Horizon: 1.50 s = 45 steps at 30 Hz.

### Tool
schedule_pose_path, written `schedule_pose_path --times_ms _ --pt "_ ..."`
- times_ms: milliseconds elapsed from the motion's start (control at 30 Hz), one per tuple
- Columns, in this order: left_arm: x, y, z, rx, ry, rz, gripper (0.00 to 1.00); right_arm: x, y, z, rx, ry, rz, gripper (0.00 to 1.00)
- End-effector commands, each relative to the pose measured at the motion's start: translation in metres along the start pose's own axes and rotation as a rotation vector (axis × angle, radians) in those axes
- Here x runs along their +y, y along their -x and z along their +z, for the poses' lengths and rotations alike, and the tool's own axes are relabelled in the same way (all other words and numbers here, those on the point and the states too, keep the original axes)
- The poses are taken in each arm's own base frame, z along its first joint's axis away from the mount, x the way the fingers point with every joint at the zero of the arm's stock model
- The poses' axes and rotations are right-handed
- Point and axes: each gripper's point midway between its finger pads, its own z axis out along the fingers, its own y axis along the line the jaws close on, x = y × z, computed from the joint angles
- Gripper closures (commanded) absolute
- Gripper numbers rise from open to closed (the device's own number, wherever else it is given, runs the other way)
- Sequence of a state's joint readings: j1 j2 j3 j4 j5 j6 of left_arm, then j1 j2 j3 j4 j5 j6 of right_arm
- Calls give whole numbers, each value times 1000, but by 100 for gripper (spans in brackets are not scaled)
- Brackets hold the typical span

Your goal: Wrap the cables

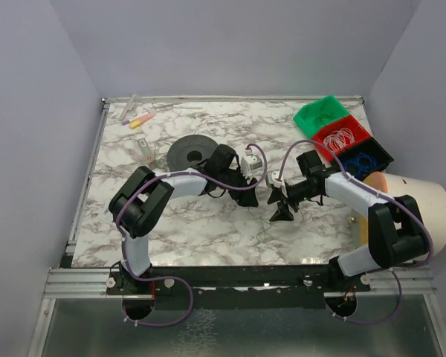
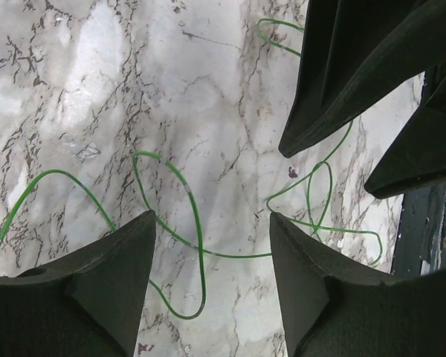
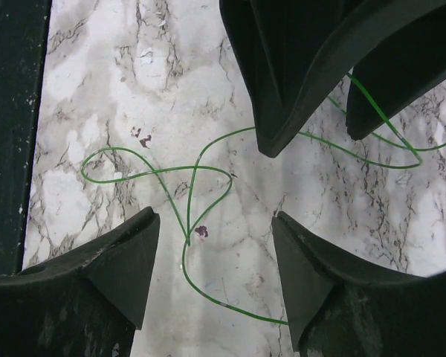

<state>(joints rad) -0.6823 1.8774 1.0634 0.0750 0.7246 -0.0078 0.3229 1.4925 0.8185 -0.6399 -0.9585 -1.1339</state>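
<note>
Plain pale lilac-grey walls [image 1: 230,44] enclose a white table [image 1: 208,230] veined with grey marble pattern and edged by a metal frame. The left arm [image 1: 145,201] rises from its base, folds at the elbow and reaches right toward the table's centre. The right arm [image 1: 372,223] mirrors it and reaches left, so the two wrists face each other, near but apart. A large pale bucket [image 1: 424,201] lies on its side at the right edge. A black round spool [image 1: 180,152] lies flat behind the left wrist. Three small bins stand at the far right corner: a green bin [image 1: 312,111], a red bin [image 1: 359,125] with whitish coiled loops [image 1: 340,137] inside, and a dark bin [image 1: 384,156] with blue loops. The left gripper [image 2: 212,219] points down at the marble, its fingers spread, nothing between them. The right gripper [image 3: 215,216] is likewise spread and unloaded. A hair-thin green cable [image 2: 199,238] lies in loose curls on the marble under both grippers, running on beneath the opposing fingers
</note>
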Motion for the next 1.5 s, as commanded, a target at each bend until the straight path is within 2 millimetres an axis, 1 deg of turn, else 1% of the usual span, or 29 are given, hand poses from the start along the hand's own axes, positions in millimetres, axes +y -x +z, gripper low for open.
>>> schedule_pose_path --times_ms 0,100,267,433,567,633,667,700,733,800,833,900,967,1100,1200,1367,1467 --pt "-11 5 3 -19 -50 -6 36 3 6 -2 -34 -17 -32 32" --pt "-12 7 3 -22 -51 -8 36 1 -5 1 -2 -18 -11 32" --pt "-11 6 4 -20 -51 -15 36 7 -17 8 55 14 -9 33" --pt "-10 3 7 -12 -57 -30 35 2 -25 15 102 0 -1 34" --pt "-5 2 6 -17 -61 -57 35 1 -30 21 127 -1 3 37" --pt "-3 3 6 -19 -62 -66 35 0 -31 22 139 -6 2 44" --pt "-2 4 5 -22 -61 -68 35 -1 -32 23 146 -8 4 51" --pt "-1 4 5 -22 -61 -70 35 -2 -32 23 149 -7 6 59" --pt "-1 5 5 -24 -60 -70 35 -3 -31 22 150 -5 7 72" --pt "0 6 4 -23 -56 -67 34 -4 -27 22 142 -3 6 92" --pt "1 6 4 -19 -53 -65 33 -5 -25 21 139 -5 5 98" --pt "4 7 5 -12 -43 -55 32 -8 -17 18 129 -18 -17 100" --pt "5 11 4 -10 -35 -29 30 -10 -5 12 112 -43 -56 99" --pt "0 25 -2 -9 -61 66 27 -12 23 -3 76 -79 -142 100" --pt "-12 38 -11 -16 -99 138 26 -11 38 -12 56 -86 -183 99" --pt "-35 60 -30 -44 -159 271 25 -10 50 -19 36 -87 -204 100" --pt "-44 64 -38 -33 -183 310 25 -11 53 -24 35 -96 -210 100"
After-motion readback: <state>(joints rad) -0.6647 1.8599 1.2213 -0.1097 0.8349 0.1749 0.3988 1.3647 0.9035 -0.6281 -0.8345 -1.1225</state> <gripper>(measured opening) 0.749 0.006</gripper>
